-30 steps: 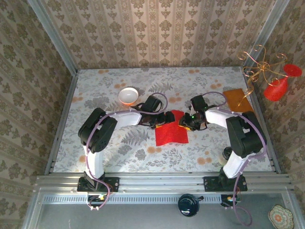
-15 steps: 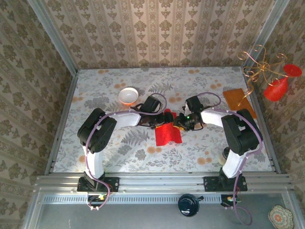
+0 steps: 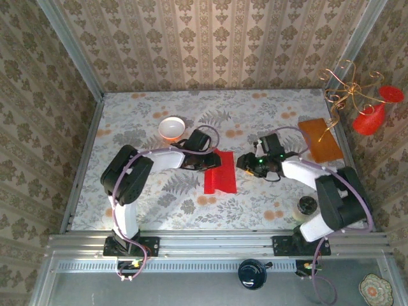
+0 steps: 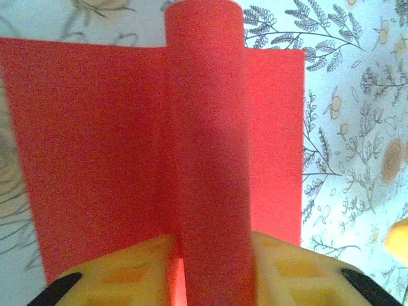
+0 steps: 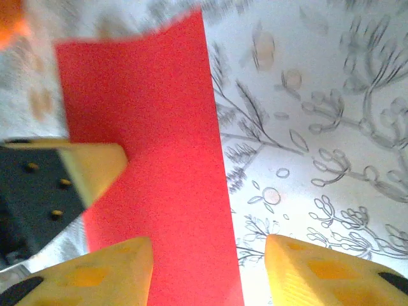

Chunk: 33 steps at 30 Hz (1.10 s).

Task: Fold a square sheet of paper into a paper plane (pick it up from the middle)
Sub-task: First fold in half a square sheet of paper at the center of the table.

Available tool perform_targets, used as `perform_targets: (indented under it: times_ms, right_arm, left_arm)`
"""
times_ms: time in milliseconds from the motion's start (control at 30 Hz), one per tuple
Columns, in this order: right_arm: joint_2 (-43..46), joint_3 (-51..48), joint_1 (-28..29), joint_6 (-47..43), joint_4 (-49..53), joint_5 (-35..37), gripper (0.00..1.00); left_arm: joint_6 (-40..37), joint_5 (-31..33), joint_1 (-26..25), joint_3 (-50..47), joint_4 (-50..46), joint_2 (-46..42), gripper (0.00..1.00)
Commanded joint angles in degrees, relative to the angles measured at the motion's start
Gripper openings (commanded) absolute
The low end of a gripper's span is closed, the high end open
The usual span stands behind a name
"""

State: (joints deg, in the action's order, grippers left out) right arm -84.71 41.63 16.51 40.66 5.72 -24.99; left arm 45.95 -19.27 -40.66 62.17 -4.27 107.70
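Surface: floral table [image 3: 274, 105] | walls: patterned wallpaper [image 3: 210, 44] | left gripper [image 4: 210, 250] pinches raised fold of square sheet of paper [image 4: 95, 134] | right gripper [image 5: 207, 245] jaws apart, empty

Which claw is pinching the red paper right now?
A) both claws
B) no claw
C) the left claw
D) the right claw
C: the left claw has a raised fold of the red paper squeezed between its yellow fingers, while the right claw has its fingers wide apart, with the paper lying flat beneath it.
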Motion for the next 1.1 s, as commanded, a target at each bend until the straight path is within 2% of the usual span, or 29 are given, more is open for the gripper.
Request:
perform_targets:
  times_ms: [0, 133, 233, 367, 433, 667, 867, 1067]
  right_arm:
    - [5.4, -1.8, -2.3, 0.9, -5.1, 0.3, 0.58]
    - [8.7, -3.1, -4.2, 1.6, -11.1, -5.8, 0.71]
    - [8.2, -2.4, -4.4, 3.0, -16.5, -11.2, 0.78]
    - [6.7, -1.7, -4.2, 7.6, -26.4, -18.7, 0.85]
    - [5.8, -0.4, -3.5, 8.2, -28.0, -21.1, 0.85]
    - [1.4, 4.5, 1.2, 7.1, -29.0, -23.6, 0.84]
    - [-2.7, 7.7, 2.5, 8.3, -30.5, -25.0, 0.81]
    - [-2.4, 7.8, 2.5, 10.7, -33.6, -27.5, 0.66]
  left_arm:
    - [-4.8, -0.8, 1.5, -1.1, 1.7, -7.2, 0.31]
    - [-5.9, -6.5, 4.0, -2.6, 4.8, -13.6, 0.29]
    - [-3.7, -12.5, 6.2, -3.7, 8.8, -17.5, 0.29]
    - [2.1, -20.5, 9.4, -5.8, 16.8, -20.6, 0.29]
    - [4.6, -24.2, 10.6, -6.4, 20.5, -21.2, 0.28]
    - [7.4, -28.4, 11.6, -5.9, 23.3, -21.3, 0.28]
    - [10.1, -29.6, 12.2, -7.0, 26.7, -20.3, 0.28]
    - [9.1, -27.3, 13.5, -8.5, 24.2, -20.2, 0.26]
